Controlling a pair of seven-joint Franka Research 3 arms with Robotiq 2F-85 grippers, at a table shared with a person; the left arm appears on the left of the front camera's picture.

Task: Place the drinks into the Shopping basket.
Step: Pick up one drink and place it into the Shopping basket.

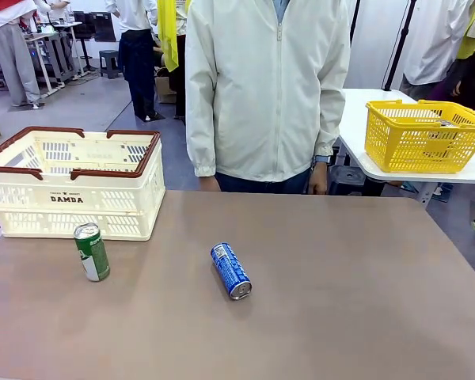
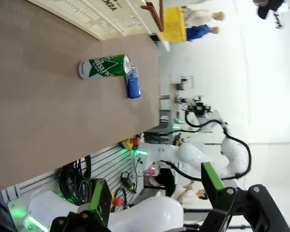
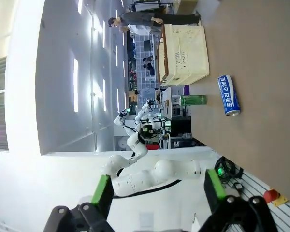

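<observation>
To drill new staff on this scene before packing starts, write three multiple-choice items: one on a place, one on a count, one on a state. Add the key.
1. Where is the green can?
A. On the table, just in front of the Shopping basket
B. Inside the basket
C. At the table's right edge

2. How many drink cans are on the table?
A. One
B. Four
C. Two

3. How is the blue can posed?
A. Upright
B. Lying on its side
C. Stacked on the green can

Key:
1 A, it stands before the basket's labelled wall.
2 C, one green and one blue.
3 B, its length rests on the table and its silver end faces the camera.
</observation>
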